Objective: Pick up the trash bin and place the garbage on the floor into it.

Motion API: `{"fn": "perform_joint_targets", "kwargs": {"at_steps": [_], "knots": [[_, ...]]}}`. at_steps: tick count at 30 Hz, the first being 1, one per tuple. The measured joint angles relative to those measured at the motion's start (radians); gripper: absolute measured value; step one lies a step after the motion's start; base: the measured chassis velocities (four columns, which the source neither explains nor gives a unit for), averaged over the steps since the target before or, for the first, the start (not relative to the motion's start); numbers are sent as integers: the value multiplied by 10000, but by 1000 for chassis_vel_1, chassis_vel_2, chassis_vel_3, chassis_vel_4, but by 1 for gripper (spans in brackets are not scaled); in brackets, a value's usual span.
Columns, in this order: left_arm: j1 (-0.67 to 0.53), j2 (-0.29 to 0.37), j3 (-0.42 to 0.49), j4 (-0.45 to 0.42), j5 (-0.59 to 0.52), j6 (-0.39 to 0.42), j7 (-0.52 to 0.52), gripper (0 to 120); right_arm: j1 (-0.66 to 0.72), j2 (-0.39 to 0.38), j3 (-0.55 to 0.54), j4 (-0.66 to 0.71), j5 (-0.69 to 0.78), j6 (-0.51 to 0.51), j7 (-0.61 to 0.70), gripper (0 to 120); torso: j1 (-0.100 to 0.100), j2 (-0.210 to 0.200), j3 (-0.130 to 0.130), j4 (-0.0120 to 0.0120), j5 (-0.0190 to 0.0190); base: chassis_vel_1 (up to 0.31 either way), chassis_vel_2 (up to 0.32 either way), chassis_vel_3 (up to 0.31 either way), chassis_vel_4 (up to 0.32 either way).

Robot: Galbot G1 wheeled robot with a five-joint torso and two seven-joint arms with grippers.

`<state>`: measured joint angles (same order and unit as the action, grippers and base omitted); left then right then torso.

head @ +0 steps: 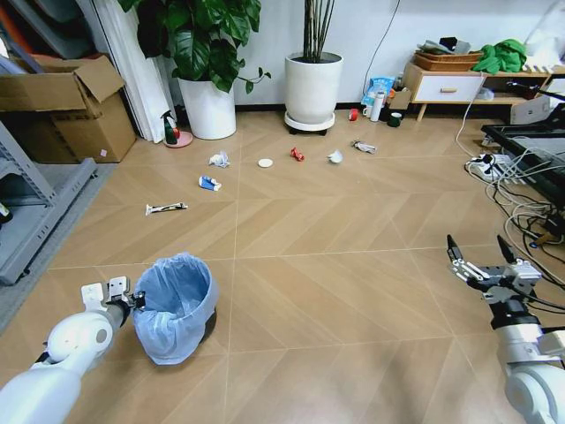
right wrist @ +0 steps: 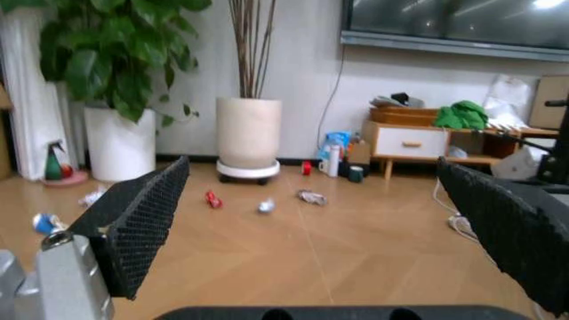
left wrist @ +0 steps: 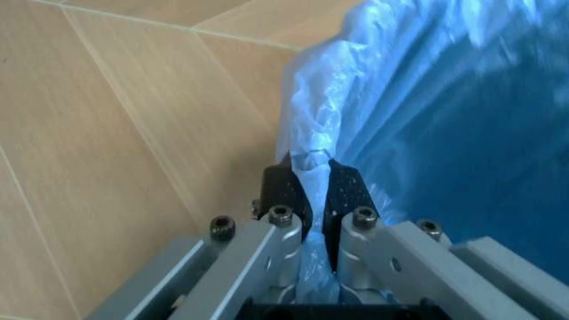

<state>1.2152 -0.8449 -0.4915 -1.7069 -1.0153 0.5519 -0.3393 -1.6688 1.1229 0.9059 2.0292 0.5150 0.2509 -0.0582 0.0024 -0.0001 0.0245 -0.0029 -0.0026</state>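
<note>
I see two white plant pots against the far wall, and one trash bin near my left side, tilted, its blue bag rim clenched in my left hand. My right hand hangs released, fingers spread, over bare floor. Seven garbage pieces lie scattered between bin and pots: crumpled paper, disc, red wrapper, blue-white packet, tube, two pale scraps.

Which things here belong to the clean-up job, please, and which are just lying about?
Job: bin, held at its bag rim by the left tool; paper ball; white disc; red wrapper; blue packet; tube.
Lying about: spray bottle; plant pots; cardboard boxes; cables.
</note>
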Motion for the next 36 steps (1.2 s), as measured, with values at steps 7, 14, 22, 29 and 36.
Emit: {"fn": "perform_joint_targets", "kwargs": {"at_steps": [7,14,22,29,36], "knots": [[1031,-449,-1604,-1940,-51,-41,-79,0,-531,339,-71,-140,-114,182,-106,100,-1,0,-1,2,6,0,0,0,0],[1708,-696,-2631,-2640,261,-156,-92,0,-750,580,-250,-350,-148,310,-320,100,-1,1,-1,3,5,0,0,0,0],[2354,-1048,-3111,-2768,1094,-475,214,0,-700,609,-303,-600,-134,427,-482,100,-2,1,-2,4,5,-13,15,20,-18],[2391,-1270,-3118,-2806,1231,-550,246,0,-607,554,-311,-778,-161,584,-613,100,-2,1,-1,2,10,-129,131,138,-140],[2309,-1273,-2982,-2775,1256,-553,249,0,-490,548,-378,-929,-273,732,-657,100,0,0,0,3,7,-230,236,218,-228]]}}
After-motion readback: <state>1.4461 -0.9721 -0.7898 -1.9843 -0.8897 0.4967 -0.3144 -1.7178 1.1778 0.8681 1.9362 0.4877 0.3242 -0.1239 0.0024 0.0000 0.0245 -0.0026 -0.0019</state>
